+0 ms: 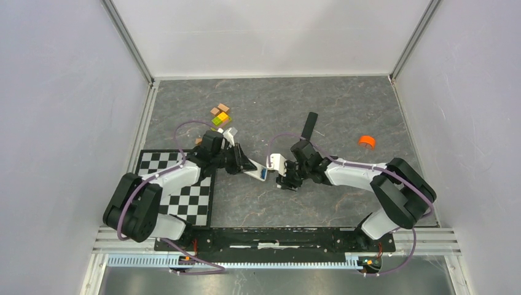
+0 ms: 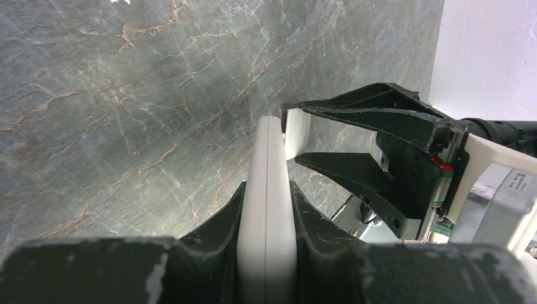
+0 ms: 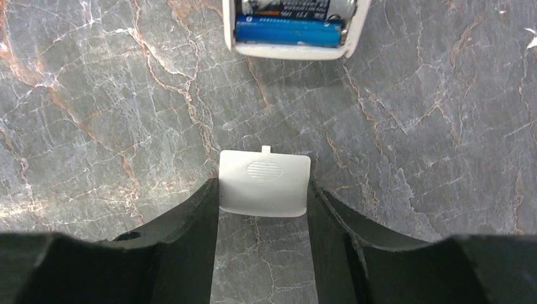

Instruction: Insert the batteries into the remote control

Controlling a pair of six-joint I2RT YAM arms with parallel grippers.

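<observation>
Risk: cover [image 3: 265, 183] tab misses its slot, or cover twists and slips, since right gripper [image 3: 263, 193] pinches only its side edges. Left gripper [image 2: 267, 196] clamps remote control [image 2: 267, 158] edge-on, midway between left and right edges of the bench. Both batteries [image 3: 288, 31] sit in the open bay. Their print is too small to read.

Grey marbled tabletop [image 1: 344, 104], orange round cap [image 1: 367, 141] at right, slim black bar [image 1: 309, 126] near the middle, small coloured blocks [image 1: 220, 115] back left — checkerboard sheet [image 1: 190, 200] near left
</observation>
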